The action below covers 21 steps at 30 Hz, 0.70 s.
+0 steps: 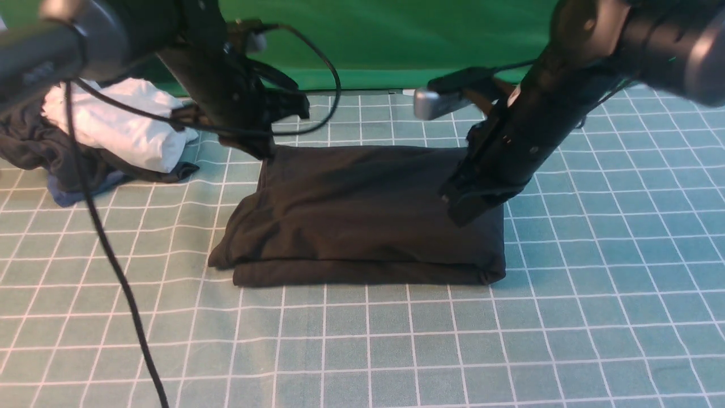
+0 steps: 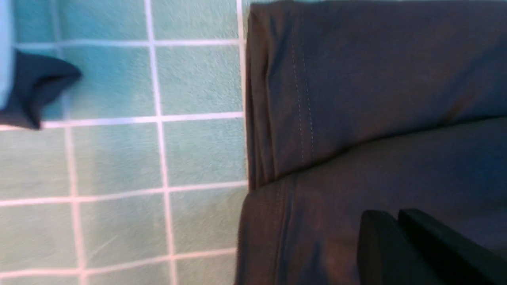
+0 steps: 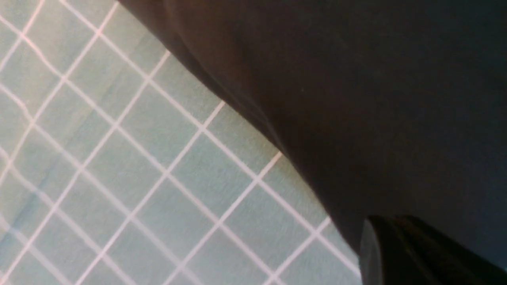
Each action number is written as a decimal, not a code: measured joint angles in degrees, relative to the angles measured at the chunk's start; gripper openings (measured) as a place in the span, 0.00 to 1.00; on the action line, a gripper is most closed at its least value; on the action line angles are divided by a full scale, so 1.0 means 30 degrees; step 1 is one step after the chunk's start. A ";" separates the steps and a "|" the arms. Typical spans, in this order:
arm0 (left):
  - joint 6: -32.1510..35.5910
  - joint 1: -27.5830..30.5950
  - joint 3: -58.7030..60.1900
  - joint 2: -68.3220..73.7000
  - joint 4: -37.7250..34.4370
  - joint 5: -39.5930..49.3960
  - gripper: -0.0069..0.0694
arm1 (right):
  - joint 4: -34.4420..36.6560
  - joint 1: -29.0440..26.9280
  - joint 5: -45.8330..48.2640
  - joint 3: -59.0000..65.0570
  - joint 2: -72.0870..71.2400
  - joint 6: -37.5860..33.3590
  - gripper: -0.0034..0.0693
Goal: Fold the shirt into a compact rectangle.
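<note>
The black shirt (image 1: 362,215) lies in the middle of the green gridded mat, folded into a thick rectangle with layered edges along its near side. My left gripper (image 1: 265,151) is in the air above the shirt's left part. In the left wrist view its fingers (image 2: 396,217) are pressed together over the folded cloth (image 2: 356,99), with nothing seen between them. My right gripper (image 1: 460,217) is in the air above the shirt near its right edge. In the right wrist view it (image 3: 390,222) is shut over the dark fabric (image 3: 376,99), close to the cloth's edge.
A crumpled white garment (image 1: 122,127) lies on a dark grey garment with blue cloth (image 1: 56,164) at the far left. A corner of that dark cloth (image 2: 35,87) shows in the left wrist view. A black cable (image 1: 113,266) hangs from the left arm across the front left.
</note>
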 joint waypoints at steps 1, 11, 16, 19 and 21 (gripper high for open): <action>0.0000 0.0086 0.0000 -0.0444 0.0393 0.0444 0.11 | -0.0055 0.0001 -0.0225 0.0000 0.0499 0.0078 0.08; 0.0732 0.0262 0.0452 -0.4302 0.0988 0.2935 0.11 | -0.3754 0.0001 0.1487 0.0000 0.2897 0.3545 0.08; 0.0780 0.0262 0.1527 -0.6448 0.1005 0.3060 0.11 | -0.4699 0.0001 0.1942 0.0000 0.1999 0.4115 0.08; 0.0802 0.0262 0.2213 -0.7478 0.1005 0.3160 0.11 | -0.5027 -0.0126 0.1942 0.0000 0.0619 0.4129 0.09; 0.0802 0.0262 0.2677 -0.8199 0.1026 0.3280 0.11 | -0.5025 -0.0445 0.1874 0.0000 -0.0364 0.4178 0.10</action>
